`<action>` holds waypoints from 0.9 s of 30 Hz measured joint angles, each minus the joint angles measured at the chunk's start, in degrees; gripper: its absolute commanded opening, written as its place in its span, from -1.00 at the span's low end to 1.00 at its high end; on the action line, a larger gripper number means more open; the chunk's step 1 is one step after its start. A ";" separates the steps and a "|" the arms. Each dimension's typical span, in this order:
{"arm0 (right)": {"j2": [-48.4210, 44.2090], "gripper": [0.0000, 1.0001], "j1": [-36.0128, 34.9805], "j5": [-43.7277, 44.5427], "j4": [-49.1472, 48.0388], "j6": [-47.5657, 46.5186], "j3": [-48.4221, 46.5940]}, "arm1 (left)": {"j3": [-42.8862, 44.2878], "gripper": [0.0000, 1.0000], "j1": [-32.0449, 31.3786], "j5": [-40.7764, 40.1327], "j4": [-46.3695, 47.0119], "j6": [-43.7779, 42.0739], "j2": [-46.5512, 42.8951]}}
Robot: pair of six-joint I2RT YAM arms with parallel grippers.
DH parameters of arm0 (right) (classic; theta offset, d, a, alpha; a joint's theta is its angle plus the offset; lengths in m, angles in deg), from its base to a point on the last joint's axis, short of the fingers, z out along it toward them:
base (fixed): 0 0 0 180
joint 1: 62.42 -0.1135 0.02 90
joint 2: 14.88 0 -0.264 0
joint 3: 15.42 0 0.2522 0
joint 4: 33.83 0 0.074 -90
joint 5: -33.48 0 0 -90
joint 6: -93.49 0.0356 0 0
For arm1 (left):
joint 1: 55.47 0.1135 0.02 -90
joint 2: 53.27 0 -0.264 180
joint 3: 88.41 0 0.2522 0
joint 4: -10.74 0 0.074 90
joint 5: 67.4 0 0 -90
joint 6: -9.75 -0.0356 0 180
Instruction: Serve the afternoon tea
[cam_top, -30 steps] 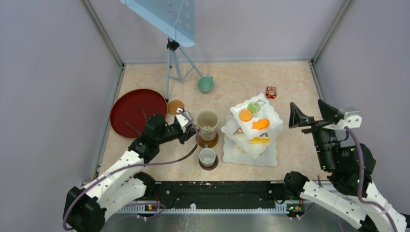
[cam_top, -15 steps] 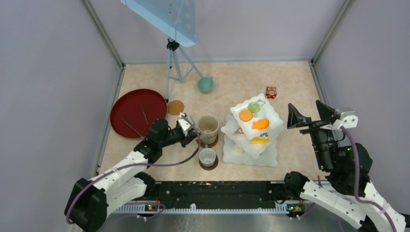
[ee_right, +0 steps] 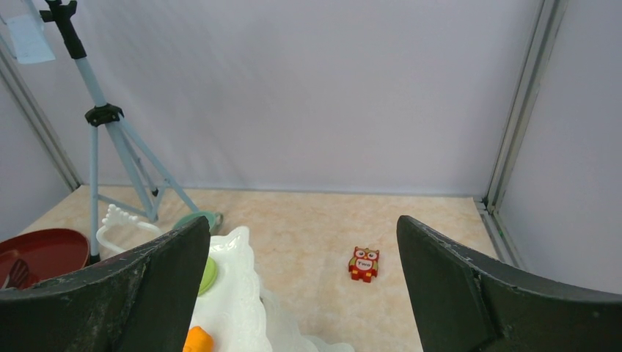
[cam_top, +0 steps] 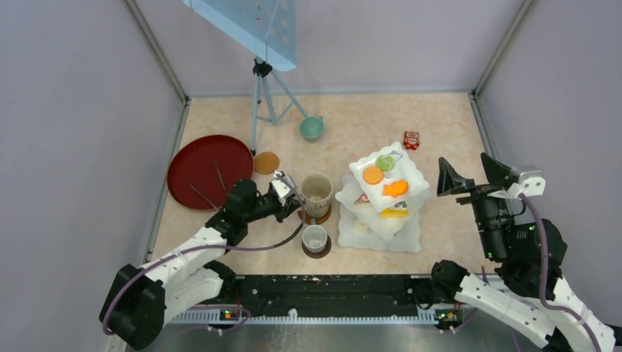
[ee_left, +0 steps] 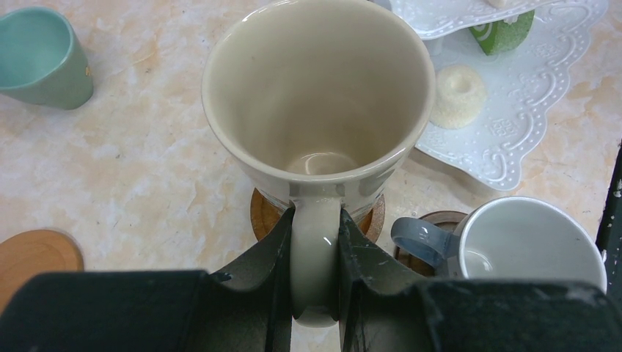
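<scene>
- Left gripper (ee_left: pixel 315 220): clenched on the handle of the tall beige mug (ee_left: pixel 315 95), handle pointing back along the wrist toward the arm's base.
- Tall beige mug: upright, seated on a brown coaster (ee_left: pixel 258 217), just beside the white stand (cam_top: pixel 408 239).
- Small grey mug (cam_top: pixel 315 237): upright on its own coaster, nearer the bases.
- Teal mug (cam_top: pixel 312 127): on bare table, well apart, toward the far wall beyond the gripper.
- Spare coaster (cam_top: pixel 266 162): nothing on it, just beside the red tray (cam_top: pixel 213 150), back and left of the gripper.
- Likely next: release, then reach back for the teal mug; left arm far nearer.
- Right gripper (ee_right: pixel 302 235): spread wide, holding nothing, raised to the right of the stand.
</scene>
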 measured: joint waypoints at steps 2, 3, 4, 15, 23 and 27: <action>0.00 0.92 0.00 0.00 0.02 -0.07 0.00 | 0.00 -1.00 -0.02 -0.02 0.04 -0.13 0.26; 0.00 0.92 0.00 0.00 0.02 -0.11 0.00 | 0.00 -1.00 -0.02 -0.04 0.00 -0.17 0.44; -0.02 0.92 0.00 0.00 0.02 -0.13 0.00 | 0.00 -1.00 -0.09 -0.09 -0.09 -0.26 0.68; -1.03 0.92 0.00 0.35 0.04 -0.63 0.00 | 0.00 -1.00 -0.96 -0.94 -0.13 -1.66 1.84; -1.73 0.92 0.00 0.46 0.04 -1.22 0.00 | 0.00 -0.09 -1.27 -1.40 -0.17 -2.25 1.75; -1.95 0.92 0.00 0.57 0.07 -1.49 0.00 | 0.02 0.13 -1.36 -2.01 -0.07 -2.47 -0.31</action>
